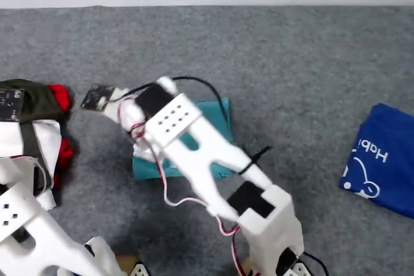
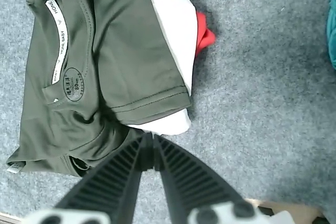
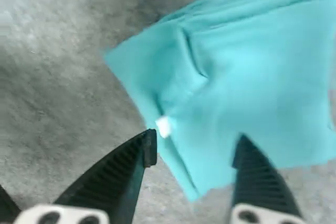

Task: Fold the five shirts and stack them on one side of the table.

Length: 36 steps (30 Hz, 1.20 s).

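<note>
A stack of folded shirts lies at the table's left edge: an olive shirt on top, a white shirt under it and a red shirt at the bottom. In the high view the olive shirt and red shirt peek out beside the left arm. My left gripper is shut and empty well above the stack's edge. A teal shirt lies mid-table under the right arm. My right gripper is open, its fingers on either side of the teal shirt's corner.
A folded blue shirt with white print lies at the right edge of the grey felt table. Bare felt stretches across the back and between the teal and blue shirts. A strip of teal cloth shows beside the stack.
</note>
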Each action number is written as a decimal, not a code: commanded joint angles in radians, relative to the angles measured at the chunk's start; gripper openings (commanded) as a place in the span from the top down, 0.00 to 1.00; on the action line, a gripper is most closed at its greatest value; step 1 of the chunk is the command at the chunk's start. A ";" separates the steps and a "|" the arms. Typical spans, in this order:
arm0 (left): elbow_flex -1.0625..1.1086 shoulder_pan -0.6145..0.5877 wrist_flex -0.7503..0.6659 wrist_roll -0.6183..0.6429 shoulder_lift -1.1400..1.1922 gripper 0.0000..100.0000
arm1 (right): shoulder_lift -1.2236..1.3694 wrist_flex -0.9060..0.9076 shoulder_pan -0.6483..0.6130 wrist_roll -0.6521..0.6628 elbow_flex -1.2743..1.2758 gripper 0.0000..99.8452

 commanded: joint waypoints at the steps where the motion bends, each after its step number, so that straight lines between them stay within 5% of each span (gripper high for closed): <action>1: -0.010 0.000 -0.021 -0.009 -0.021 1.00 | -0.058 0.039 0.104 0.061 0.000 0.95; 10: -0.093 -0.199 -0.021 -0.008 -0.023 1.00 | 0.085 -0.035 0.142 0.063 -0.005 0.99; 22: -0.168 -0.377 -0.043 -0.008 -0.018 1.00 | 0.206 -0.004 -0.185 0.066 -0.020 0.99; 31: -0.168 -0.381 -0.078 -0.003 -0.020 1.00 | 0.064 0.033 0.039 0.069 -0.138 0.99; 36: -0.166 -0.379 -0.078 -0.003 -0.018 1.00 | 0.110 -0.044 0.051 0.069 -0.141 0.99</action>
